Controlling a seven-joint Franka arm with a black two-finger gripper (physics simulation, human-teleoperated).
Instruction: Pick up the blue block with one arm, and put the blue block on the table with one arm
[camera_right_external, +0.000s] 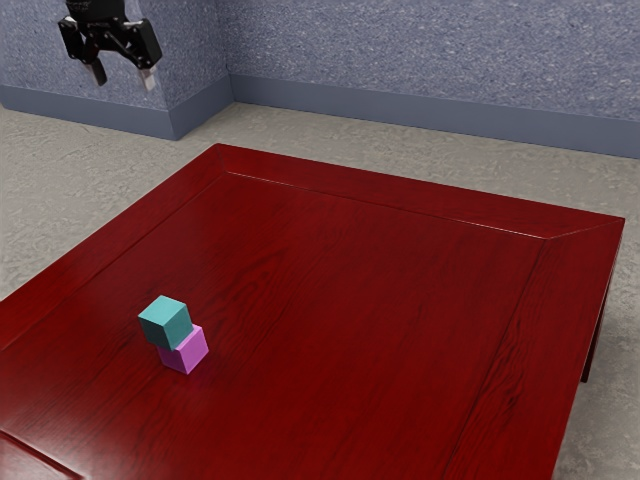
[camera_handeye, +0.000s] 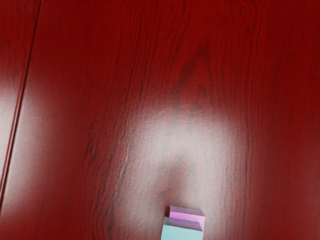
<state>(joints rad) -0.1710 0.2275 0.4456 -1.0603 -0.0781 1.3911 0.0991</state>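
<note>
1. On top of the pink block (camera_right_external: 189, 354), set off-centre and partly overhanging: blue block (camera_right_external: 165, 322), teal-looking, target of the pick.
2. Up at the exterior view's upper left, well clear of the desk (camera_right_external: 380, 330): hand (camera_right_external: 122, 76), wide, empty, jaws well apart.
3. Step in hand, as judged: approach for the grasp. Very early in the task; pick and place both to do.
4. Move across first, high up, to centre over the blue block; then straight down. Keep the wide opening on the way.
5. Match jaws to two opposite side faces of the blue block. Avoid corner-to-corner closing; likely twist or slip.
6. Stop at upper-block height. Too deep: probable clash with, or double grab of, the pink block.
7. Close gently and evenly. Main risk: sideways nudge, blue block toppling off the offset stack.
8. Lift straight up before any sideways travel, to spare the pink block.
9. For placing: bare desk beside the stack, low and level, release only on contact.
</note>
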